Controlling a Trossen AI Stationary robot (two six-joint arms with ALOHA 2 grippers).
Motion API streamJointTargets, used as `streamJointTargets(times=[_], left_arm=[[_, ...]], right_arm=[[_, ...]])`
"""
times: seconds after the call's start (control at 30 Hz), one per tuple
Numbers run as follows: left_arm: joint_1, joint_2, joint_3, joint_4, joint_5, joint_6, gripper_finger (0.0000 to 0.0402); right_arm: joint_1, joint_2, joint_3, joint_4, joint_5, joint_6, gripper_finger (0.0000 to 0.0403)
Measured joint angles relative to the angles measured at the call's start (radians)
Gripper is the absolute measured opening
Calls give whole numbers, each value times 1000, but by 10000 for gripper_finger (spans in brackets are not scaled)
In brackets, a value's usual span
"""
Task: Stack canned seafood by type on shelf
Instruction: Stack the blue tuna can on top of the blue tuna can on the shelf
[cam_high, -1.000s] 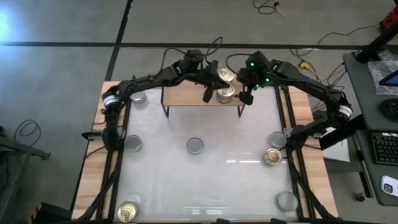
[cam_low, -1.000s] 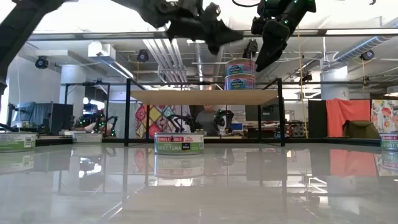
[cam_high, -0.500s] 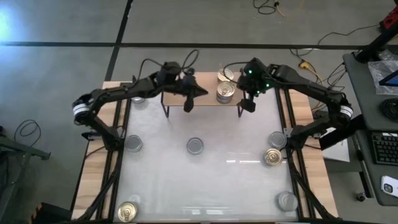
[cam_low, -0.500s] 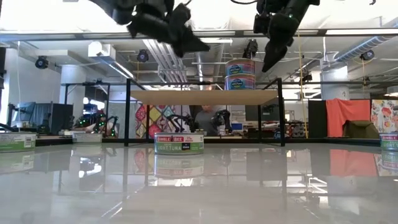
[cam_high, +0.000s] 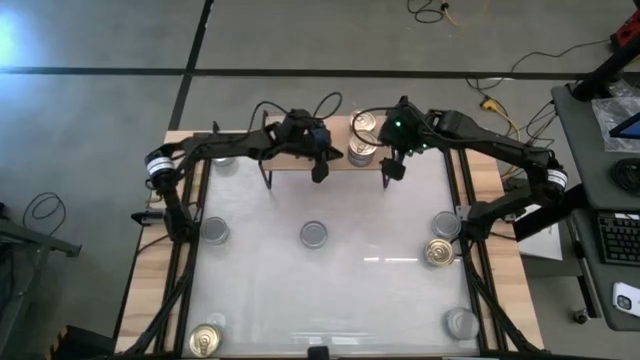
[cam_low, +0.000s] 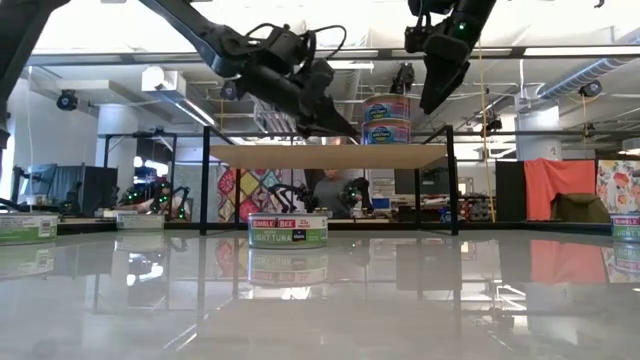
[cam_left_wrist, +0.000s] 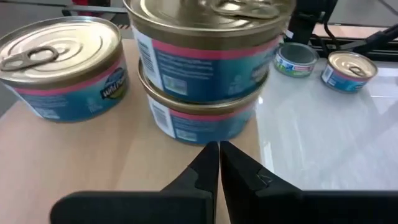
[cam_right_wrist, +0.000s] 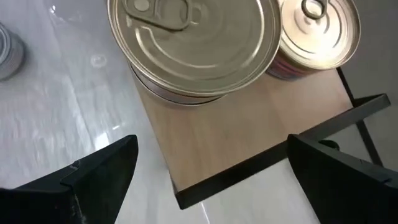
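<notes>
Two gold-topped tins sit stacked on the shelf (cam_high: 300, 158) right now, the stack (cam_left_wrist: 202, 68) just ahead of the left gripper (cam_left_wrist: 217, 163), whose fingers are pressed together and holding nothing, tips low over the wood plank. A third gold tin (cam_left_wrist: 62, 59) stands on the plank just beside that stack, apart from it by a sliver. The right gripper (cam_high: 393, 168) hangs above and to the outer side of the same stack (cam_right_wrist: 199, 46), fingers spread wide and empty, the shelf's end edge between them in its own camera. So what's the step? It looks like a nudge or a tidy-up by the left arm, though from overhead I can't be sure its tips touch the cans. To do it well: keep the closed fingers low against the bottom tin rather than the top one, push square and slow, or the upper can slides off. Still out on the table (cam_high: 380, 290) behind both grippers: a silver tin mid-table (cam_high: 314, 235), a gold one (cam_high: 437, 252) on the right arm's side, another gold one (cam_high: 205, 340) at the near left corner, and several more silver ones.
</notes>
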Motion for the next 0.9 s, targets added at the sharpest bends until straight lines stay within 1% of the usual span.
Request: streamJointTargets(times=[0.23,0.5,0.67,0.9], left_arm=[[0,32,11,40,-1,0,0],[0,34,11,62,-1,-3,0],[0,37,11,62,-42,-19,0],[-2,37,10,79,-42,-19,0]], right_arm=[[0,17,-6,52,1,-12,400],[0,22,-18,136,1,-29,400],[-3,22,-18,142,1,-49,400],[-3,22,-30,172,1,-38,400]])
